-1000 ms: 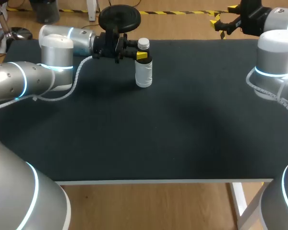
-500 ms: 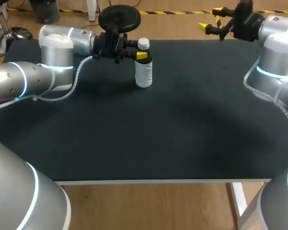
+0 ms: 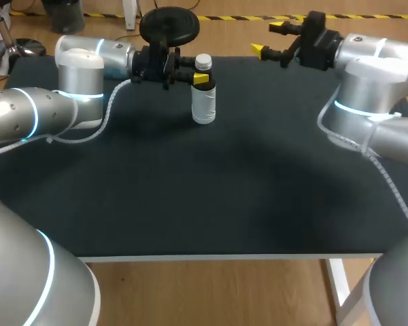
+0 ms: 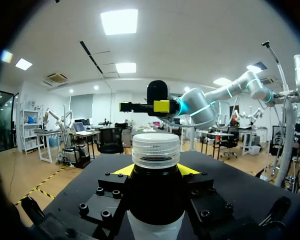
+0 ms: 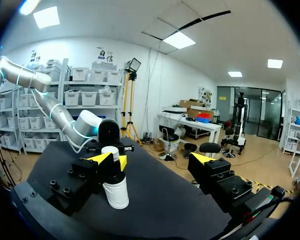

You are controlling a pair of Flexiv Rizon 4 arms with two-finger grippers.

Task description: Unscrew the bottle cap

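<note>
A white bottle point(image 3: 203, 103) with a dark neck and a pale ribbed cap point(image 3: 203, 62) stands upright near the table's far edge. My left gripper point(image 3: 201, 79) comes in level from the left and is shut on the bottle's neck, just under the cap. In the left wrist view the cap point(image 4: 156, 149) rises above the left gripper point(image 4: 156, 172), whose yellow tips flank the neck. My right gripper point(image 3: 267, 38) hangs open in the air to the right of the bottle, pointing toward it. From the right wrist view the bottle point(image 5: 116, 189) stands ahead of the open right gripper point(image 5: 151, 161), nearer one finger.
The black table top point(image 3: 231, 183) spreads wide in front of the bottle, and its far edge runs close behind the bottle. My left arm's white cable point(image 3: 109, 112) loops down over the table's left part.
My right arm has swung left from the far right corner toward the bottle, with its gripper still open. The left gripper and the bottle have stayed as they were.
</note>
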